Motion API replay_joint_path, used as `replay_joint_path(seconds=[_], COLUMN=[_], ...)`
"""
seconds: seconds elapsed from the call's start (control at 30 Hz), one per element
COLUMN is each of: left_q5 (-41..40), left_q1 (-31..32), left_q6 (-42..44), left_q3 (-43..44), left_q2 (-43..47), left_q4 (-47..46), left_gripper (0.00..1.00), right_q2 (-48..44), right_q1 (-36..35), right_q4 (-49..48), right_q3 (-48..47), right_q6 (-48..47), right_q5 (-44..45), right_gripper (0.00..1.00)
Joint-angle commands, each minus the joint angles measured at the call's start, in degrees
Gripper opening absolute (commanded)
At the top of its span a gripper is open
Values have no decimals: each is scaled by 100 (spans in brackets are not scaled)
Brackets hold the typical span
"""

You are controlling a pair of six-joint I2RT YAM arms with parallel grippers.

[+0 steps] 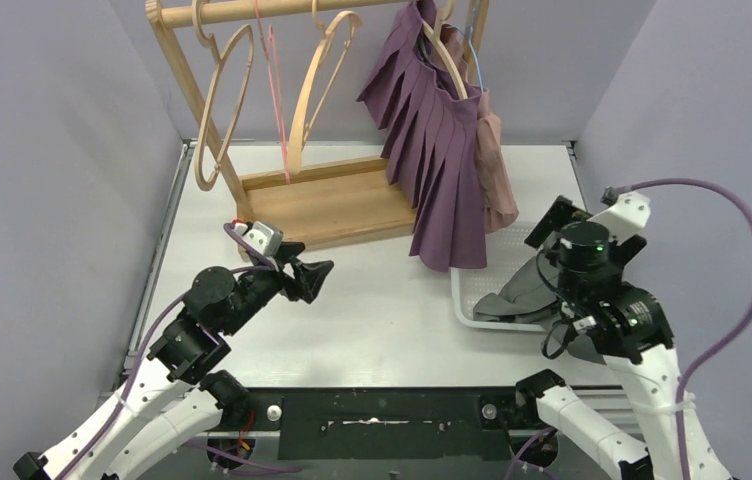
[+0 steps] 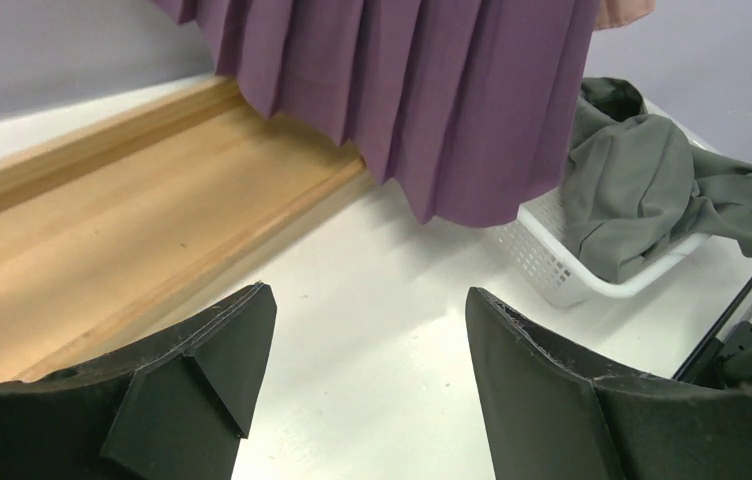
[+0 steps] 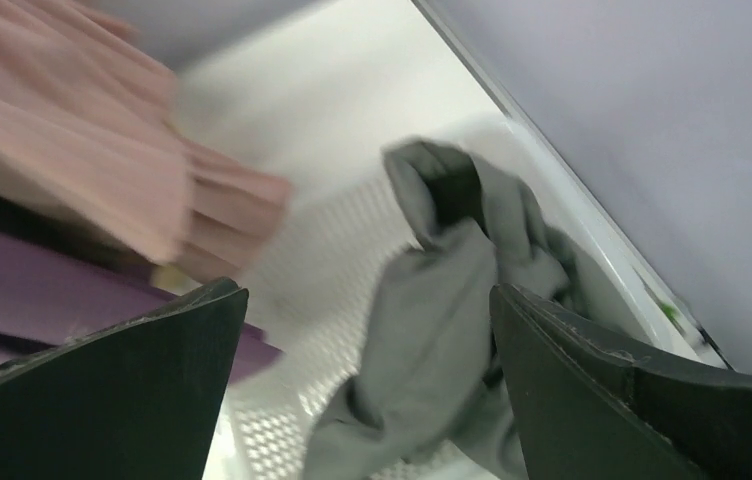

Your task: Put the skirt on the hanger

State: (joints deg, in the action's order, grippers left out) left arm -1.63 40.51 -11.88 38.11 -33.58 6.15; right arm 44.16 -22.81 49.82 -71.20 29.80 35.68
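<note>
A grey skirt (image 1: 512, 300) lies crumpled in a white basket (image 1: 467, 300) at the right; it also shows in the left wrist view (image 2: 652, 180) and the right wrist view (image 3: 452, 300). Two empty wooden hangers (image 1: 222, 100) (image 1: 317, 85) hang on the rack's rail. My right gripper (image 1: 540, 262) (image 3: 367, 290) is open high above the grey skirt, holding nothing. My left gripper (image 1: 317, 282) (image 2: 367, 295) is open and empty over the bare table, in front of the rack's base (image 2: 102, 250).
A purple pleated skirt (image 1: 442, 160) (image 2: 432, 90) hangs on a hanger at the rack's right end, its hem reaching down to the basket's rim (image 2: 552, 270). A pink skirt (image 1: 497, 160) (image 3: 72, 150) hangs behind it. A thin red hanger (image 1: 274, 70) hangs between the wooden ones. Grey walls enclose the table.
</note>
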Motion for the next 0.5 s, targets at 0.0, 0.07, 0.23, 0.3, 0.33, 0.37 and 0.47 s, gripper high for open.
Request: replay_joint_path(seconds=[0.0,0.07,0.23,0.3,0.33,0.37,0.47], left_q5=[-32,-3,100,89,81,95,193], left_q1=[18,18,18,18,18,18,18], left_q6=[-383,-474,-714,-796,-817,-813,-753], left_q3=[-132,-224,-408,-470,-491,-511,-513], left_q2=[59,52,21,31,28,34,54], left_q4=[-450,-472,-550,-569,-583,-599,-624], left_gripper=[70,70,70,70,71,74,82], right_q2=[150,306,561,618,698,818,1228], right_q1=[109,347,2014,2883,3290,3637,4268], right_q4=[582,522,-227,-758,-1073,-1278,-1608], right_q3=[819,1052,1784,2196,2465,2618,2834], right_q6=[1115,1214,739,331,116,-40,-300], right_q5=[865,820,-645,-1707,-2238,-2836,-4063], right_gripper=[100,98,98,98,98,98,98])
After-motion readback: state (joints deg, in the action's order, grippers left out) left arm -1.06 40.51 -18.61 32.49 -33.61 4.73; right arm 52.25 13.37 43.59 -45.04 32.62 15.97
